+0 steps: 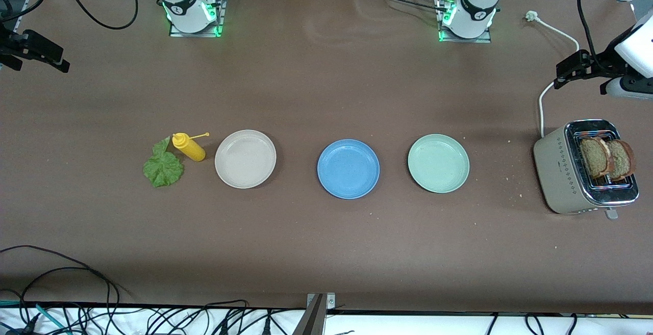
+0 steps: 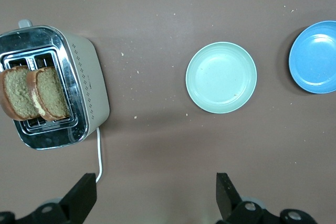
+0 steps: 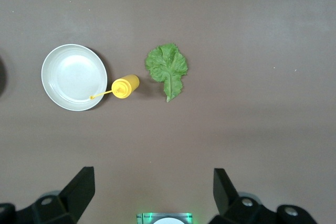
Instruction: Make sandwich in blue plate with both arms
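**Both grippers wide, nothing held**

The left gripper [image 2: 152, 198] hangs above bare table near the toaster [image 2: 86, 85] holding two bread slices [image 2: 34, 95]. The right gripper [image 3: 152, 192], wide too, hangs above bare table, well away from the lettuce leaf [image 3: 167, 67]. The blue plate [image 1: 348, 168] sits empty between them.

Brown table [image 1: 326, 253], lettuce leaf [image 1: 162, 165], yellow bottle [image 1: 189, 147], 3 plates: beige-white plate [image 1: 245, 159], blue plate [image 1: 348, 168], pale green plate [image 1: 438, 163], toaster [image 1: 566, 169]

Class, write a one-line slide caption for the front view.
Three empty plates, blue plate central; lettuce, mustard bottle, bread in toaster.
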Motion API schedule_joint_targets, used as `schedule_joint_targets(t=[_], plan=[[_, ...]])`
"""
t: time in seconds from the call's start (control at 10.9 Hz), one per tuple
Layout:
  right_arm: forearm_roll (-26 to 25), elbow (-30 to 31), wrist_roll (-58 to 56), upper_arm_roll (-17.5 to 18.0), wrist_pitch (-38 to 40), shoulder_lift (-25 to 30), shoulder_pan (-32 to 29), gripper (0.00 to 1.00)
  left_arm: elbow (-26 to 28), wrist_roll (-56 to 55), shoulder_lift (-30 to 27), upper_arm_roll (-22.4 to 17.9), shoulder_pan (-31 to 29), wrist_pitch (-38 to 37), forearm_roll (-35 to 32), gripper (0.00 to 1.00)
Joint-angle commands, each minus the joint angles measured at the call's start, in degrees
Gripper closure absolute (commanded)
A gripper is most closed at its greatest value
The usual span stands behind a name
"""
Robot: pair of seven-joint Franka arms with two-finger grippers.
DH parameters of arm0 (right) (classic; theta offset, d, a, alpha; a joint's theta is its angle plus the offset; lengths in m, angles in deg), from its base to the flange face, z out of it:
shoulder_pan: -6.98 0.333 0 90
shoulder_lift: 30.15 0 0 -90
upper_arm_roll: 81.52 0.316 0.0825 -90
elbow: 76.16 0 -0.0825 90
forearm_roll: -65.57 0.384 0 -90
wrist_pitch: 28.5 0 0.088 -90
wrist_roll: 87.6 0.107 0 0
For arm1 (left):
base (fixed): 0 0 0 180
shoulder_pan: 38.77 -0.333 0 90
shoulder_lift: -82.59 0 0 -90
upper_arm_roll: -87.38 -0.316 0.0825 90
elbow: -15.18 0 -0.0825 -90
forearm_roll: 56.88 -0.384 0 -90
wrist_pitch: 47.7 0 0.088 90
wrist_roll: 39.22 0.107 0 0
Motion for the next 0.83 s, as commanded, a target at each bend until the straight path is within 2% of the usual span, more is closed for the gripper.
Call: schedule_joint_targets(t=[0.0,0.37,0.73], plan=[[0.4,-0.6,0.2,0.3,0.3,0.1,-0.2,0.00,-1.7,1.2,0.6,0.2,-0.3,-1.1,-0.1,0.00],[0.4,-0.6,0.3,0.4,0.3,0.1,-0.2,0.00,-1.7,0.9,2.6,-0.3,-0.7,-1.1,-1.1,0.00],[0.5,-0.6,0.1,0.2,0.2,0.1,-0.2,0.00,-2.1,1.1,6.4,-0.5,-4.7,-0.7,-1.2,0.00]])
